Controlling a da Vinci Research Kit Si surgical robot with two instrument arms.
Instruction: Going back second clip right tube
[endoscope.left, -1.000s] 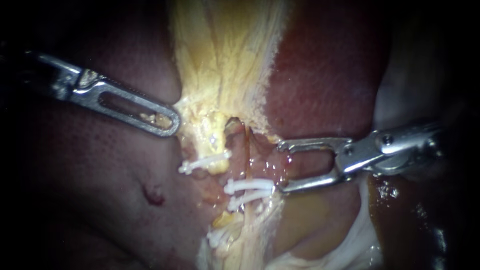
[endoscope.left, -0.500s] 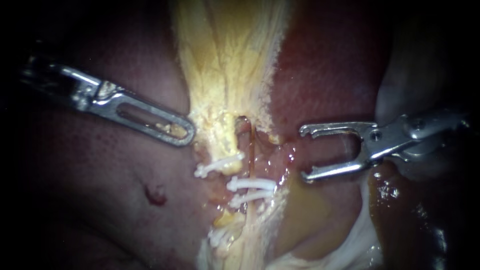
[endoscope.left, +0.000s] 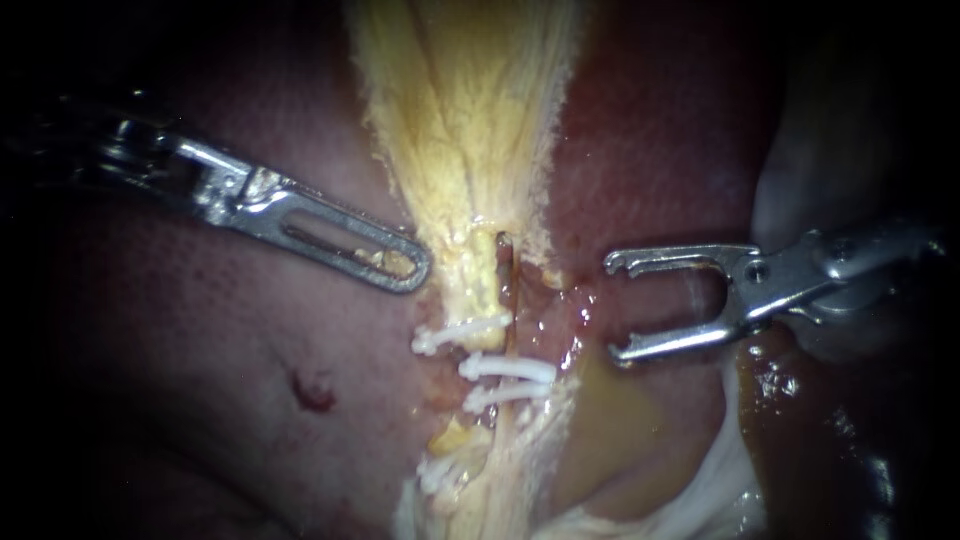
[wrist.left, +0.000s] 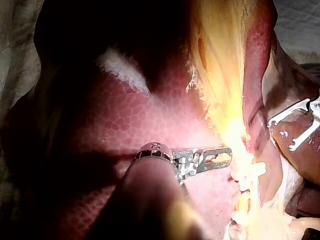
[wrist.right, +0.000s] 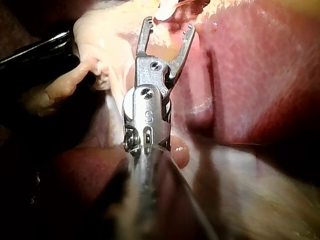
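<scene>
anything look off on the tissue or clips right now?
One thing: a small dark red spot on the liver, below the left instrument and clear of the clips; it looks like a nick. The right instrument has its jaws open and empty.

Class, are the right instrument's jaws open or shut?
Open: the right instrument shows a wide gap between its jaws, and they grip nothing.

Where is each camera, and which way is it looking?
Endoscope: close to the liver, facing the white clips; left instrument and right instrument enter from either side.
Left wrist: on the left arm, looking along its shaft toward yellow tissue.
Right wrist: on the right arm, looking along its shaft to its open jaws.
Shared: endoscope and left wrist show both instruments.
</scene>
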